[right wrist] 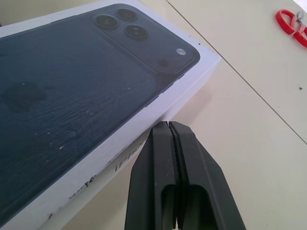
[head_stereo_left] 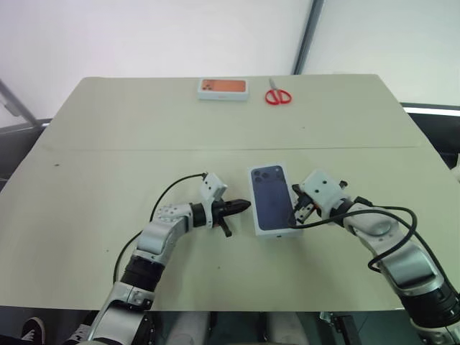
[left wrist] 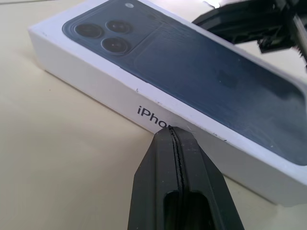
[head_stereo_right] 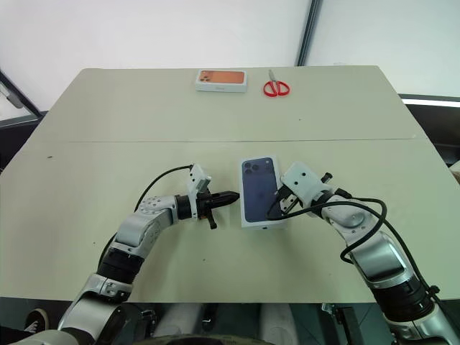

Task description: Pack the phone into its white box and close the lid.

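The white box [head_stereo_left: 274, 231] lies in the middle of the table with its lid [head_stereo_left: 273, 200] on. The lid's top face carries a printed picture of a dark navy phone, and grey lettering runs along its side wall [left wrist: 144, 108]. The phone itself is hidden. My left gripper [head_stereo_left: 241, 207] is shut, and its tip [left wrist: 175, 132] sits at the box's left long side, touching it or a hair off. At the right long side, toward the far end, my right gripper [head_stereo_left: 300, 214] is also shut, its tip [right wrist: 168, 125] against the wall.
An orange-faced white case [head_stereo_left: 223, 88] and red scissors [head_stereo_left: 277, 95] lie near the table's far edge. A seam crosses the tabletop [head_stereo_left: 108, 149] behind the box. Black cables loop from both wrists over the table.
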Robot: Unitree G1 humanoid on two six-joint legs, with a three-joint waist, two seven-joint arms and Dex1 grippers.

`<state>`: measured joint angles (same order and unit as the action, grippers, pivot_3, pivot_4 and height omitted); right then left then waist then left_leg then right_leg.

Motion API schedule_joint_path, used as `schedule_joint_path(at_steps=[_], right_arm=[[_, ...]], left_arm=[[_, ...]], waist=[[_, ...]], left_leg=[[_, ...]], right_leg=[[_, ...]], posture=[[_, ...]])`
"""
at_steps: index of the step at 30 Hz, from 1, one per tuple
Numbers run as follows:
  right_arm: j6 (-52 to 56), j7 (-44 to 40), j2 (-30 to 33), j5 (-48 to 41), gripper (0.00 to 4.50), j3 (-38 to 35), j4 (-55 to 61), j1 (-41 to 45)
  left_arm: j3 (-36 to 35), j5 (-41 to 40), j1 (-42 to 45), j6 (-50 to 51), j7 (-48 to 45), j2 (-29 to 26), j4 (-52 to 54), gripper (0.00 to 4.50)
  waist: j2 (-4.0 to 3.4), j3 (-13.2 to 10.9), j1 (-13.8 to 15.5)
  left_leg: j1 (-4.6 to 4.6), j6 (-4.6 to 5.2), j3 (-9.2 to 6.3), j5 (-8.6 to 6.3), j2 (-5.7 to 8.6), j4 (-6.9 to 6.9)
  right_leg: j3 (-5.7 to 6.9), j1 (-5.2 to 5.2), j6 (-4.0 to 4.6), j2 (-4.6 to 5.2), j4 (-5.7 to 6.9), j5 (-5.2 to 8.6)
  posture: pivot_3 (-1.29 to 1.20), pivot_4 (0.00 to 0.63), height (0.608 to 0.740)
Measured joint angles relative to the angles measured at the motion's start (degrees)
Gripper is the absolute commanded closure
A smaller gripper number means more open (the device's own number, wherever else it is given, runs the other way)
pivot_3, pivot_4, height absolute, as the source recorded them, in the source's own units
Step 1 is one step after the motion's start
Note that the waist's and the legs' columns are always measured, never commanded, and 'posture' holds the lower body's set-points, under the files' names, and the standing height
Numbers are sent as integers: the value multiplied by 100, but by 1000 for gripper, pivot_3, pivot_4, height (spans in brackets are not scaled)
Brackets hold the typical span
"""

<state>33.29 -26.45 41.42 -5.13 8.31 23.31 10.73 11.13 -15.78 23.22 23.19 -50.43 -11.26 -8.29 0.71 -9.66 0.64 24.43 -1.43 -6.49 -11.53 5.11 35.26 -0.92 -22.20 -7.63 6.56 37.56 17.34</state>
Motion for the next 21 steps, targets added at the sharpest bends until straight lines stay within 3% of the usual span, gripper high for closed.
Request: schedule_joint_path(at_steps=[21], right_arm=[[98,-363,-52,489,4460,64,-95,-180]], left_arm=[[-116,-108,11,100,84,174,-2,4500]], waist=[[0,0,-1]], left_leg=[[0,0,0,0,0,0]], right_leg=[[1,0,0,0,1,0]], posture=[[0,150,740]])
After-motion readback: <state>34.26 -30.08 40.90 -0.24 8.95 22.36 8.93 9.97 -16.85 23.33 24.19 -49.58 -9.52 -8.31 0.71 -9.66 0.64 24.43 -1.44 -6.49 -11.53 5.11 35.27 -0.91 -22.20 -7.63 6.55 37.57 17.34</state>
